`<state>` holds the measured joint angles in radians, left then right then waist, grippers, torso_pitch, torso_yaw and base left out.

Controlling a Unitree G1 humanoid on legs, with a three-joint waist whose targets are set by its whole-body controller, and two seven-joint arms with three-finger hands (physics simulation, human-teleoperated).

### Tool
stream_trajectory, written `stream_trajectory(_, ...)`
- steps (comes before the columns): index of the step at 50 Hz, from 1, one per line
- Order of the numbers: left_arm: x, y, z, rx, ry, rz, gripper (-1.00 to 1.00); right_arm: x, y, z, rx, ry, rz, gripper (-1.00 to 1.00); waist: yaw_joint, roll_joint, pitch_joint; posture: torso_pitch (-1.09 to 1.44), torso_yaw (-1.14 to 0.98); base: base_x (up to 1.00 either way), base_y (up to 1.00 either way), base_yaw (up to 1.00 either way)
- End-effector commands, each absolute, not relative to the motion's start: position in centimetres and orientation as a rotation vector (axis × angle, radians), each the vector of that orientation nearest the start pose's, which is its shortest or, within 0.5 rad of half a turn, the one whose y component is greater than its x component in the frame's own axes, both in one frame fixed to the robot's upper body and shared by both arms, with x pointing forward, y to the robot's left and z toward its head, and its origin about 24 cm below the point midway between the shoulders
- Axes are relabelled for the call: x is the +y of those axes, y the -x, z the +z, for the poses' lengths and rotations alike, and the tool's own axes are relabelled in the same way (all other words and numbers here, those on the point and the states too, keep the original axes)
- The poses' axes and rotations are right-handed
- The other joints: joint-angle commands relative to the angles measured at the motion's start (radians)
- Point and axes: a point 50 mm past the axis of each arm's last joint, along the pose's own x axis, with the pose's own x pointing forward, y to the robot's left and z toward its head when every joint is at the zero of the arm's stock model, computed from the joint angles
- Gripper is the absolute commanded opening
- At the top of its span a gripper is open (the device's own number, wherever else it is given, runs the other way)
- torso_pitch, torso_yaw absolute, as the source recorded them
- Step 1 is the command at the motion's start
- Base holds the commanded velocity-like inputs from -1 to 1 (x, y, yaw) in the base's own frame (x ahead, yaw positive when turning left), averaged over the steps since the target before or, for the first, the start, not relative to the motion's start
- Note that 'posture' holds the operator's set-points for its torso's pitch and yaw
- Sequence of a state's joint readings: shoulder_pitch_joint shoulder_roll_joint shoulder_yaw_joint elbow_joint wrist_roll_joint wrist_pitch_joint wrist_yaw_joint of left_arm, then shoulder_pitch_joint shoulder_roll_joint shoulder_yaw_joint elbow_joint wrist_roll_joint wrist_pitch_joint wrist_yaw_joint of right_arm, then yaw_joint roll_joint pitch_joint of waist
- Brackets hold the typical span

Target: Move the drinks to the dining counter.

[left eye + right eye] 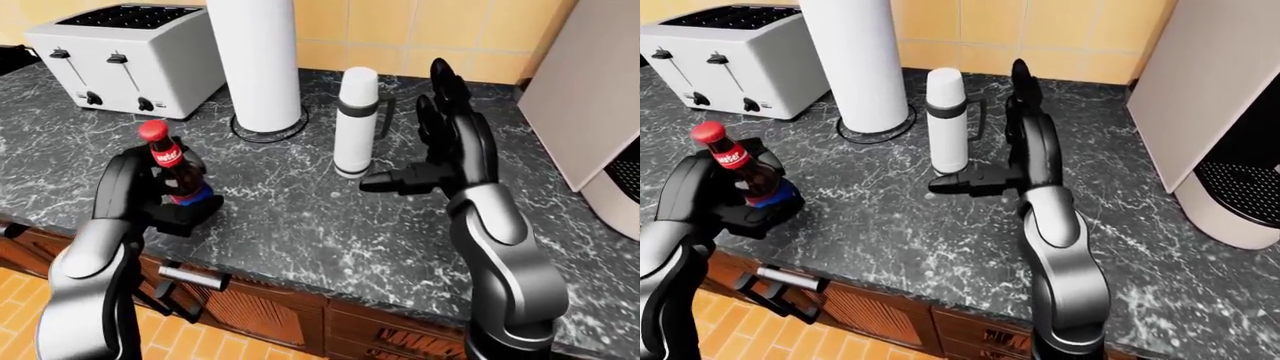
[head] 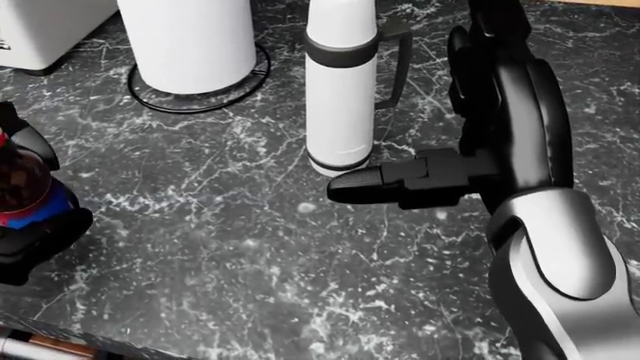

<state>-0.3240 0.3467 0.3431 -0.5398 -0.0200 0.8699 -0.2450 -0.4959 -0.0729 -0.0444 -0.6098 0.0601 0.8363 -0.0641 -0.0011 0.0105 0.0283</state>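
My right forearm (image 1: 505, 251) is a smooth, rounded shell of glossy silver-grey that darkens toward black at its lower end, with a faint seam where the wrist section meets it. The right hand (image 1: 440, 154) is matte black throughout: a broad, curved palm housing, long tapered fingers (image 1: 443, 82), and a blocky, stepped thumb ending in a rounded, finely ribbed tip (image 2: 355, 187). My left forearm (image 1: 85, 281) carries the same silver-grey casing, shading to black toward the wrist. The left hand (image 1: 715, 199) is likewise matte black, with thick, rounded finger segments. No cables, screws or markings show on either limb.
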Motion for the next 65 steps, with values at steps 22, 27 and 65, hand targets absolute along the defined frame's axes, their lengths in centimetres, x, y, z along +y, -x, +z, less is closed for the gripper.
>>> stream_trajectory(22, 22.8, -25.2, 21.3, -0.132, -0.245, 0.057, -1.0, -9.9, -30.4, 24.8, -0.315, 0.032, -0.148, 1.0, -0.002, 0.012, -0.019, 0.0, 0.0, 0.0, 0.0, 0.0)
stream_trajectory(27, 23.1, -25.0, 21.0, -0.133, -0.241, 0.06, -1.0, -9.6, -31.7, 24.3, -0.28, 0.056, -0.229, 1.0, -0.003, 0.013, -0.018, 0.0, 0.0, 0.0, 0.0, 0.0)
stream_trajectory(65, 23.5, -24.0, 21.3, -0.143, -0.225, 0.063, -1.0, -7.8, -37.9, 20.8, -0.164, 0.081, -0.272, 0.58, 0.002, 0.015, -0.025, 0.0, 0.0, 0.0, 0.0, 0.0)
